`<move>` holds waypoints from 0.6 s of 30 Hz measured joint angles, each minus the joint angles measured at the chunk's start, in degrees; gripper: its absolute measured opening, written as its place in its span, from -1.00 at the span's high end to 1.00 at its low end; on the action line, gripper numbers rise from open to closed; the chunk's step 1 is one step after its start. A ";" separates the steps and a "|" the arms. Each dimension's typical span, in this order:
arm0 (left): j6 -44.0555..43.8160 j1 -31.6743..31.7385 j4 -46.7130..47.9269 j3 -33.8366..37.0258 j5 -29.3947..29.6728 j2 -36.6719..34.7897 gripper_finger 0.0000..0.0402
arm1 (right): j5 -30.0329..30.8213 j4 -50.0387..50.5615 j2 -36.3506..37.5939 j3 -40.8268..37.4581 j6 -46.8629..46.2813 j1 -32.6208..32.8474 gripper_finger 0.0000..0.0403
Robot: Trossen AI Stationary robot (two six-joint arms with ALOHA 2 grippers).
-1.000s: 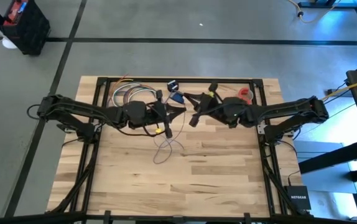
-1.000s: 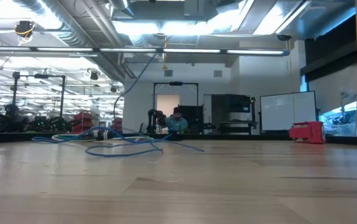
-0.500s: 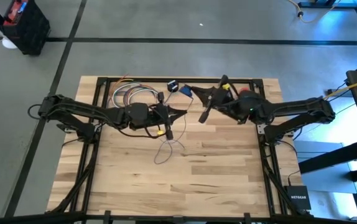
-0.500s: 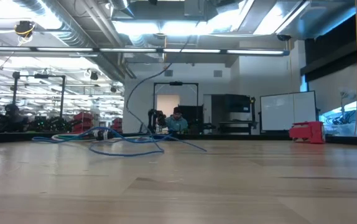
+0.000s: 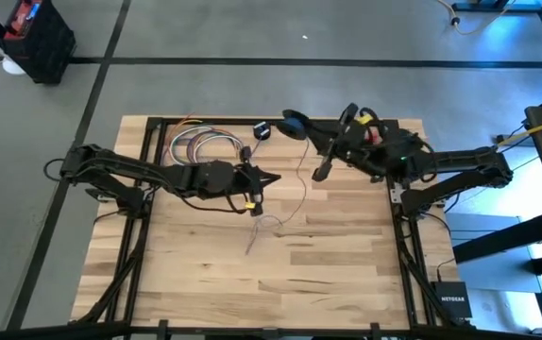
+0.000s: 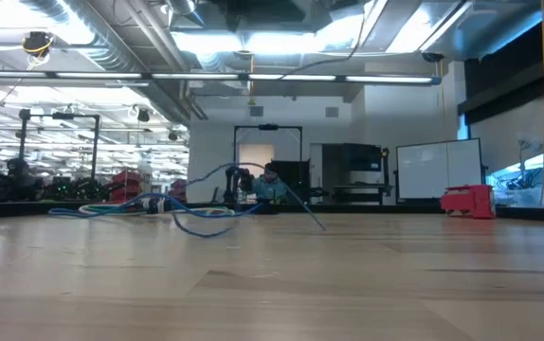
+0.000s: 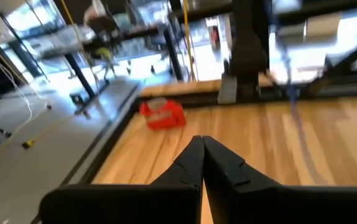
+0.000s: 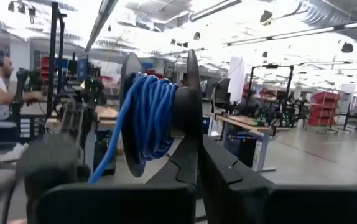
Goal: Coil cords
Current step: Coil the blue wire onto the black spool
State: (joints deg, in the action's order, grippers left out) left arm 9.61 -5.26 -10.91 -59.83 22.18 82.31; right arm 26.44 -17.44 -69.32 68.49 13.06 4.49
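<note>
The right claw (image 5: 295, 126) gripped the cord (image 5: 299, 184) spool (image 8: 160, 118) above the desk (image 5: 328, 274); the left claw (image 5: 269, 177) was clenched empty.

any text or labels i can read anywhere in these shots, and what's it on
"NETGEAR": on the small black box on the table's near right corner, high view; small, only just readable.
Red box on the table, low view: no readable text.
Red-labelled black case on the floor, high view: too blurred to read.
</note>
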 joint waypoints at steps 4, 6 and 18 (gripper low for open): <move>-0.39 -0.17 -1.22 -0.36 -0.04 -1.12 0.92 | -0.01 3.06 -0.50 -0.22 0.48 0.00 0.97; -1.83 -0.39 -0.98 -0.26 -0.87 -1.07 0.81 | 0.01 3.41 -0.42 -0.15 0.63 0.00 0.97; -0.27 0.19 -16.59 -0.27 -8.22 4.90 0.26 | -1.01 5.67 -0.48 -0.14 0.70 -0.02 0.97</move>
State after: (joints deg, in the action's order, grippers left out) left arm 9.35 -5.07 -27.50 -60.10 13.96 87.22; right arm 25.43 -11.77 -69.80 68.35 13.76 4.47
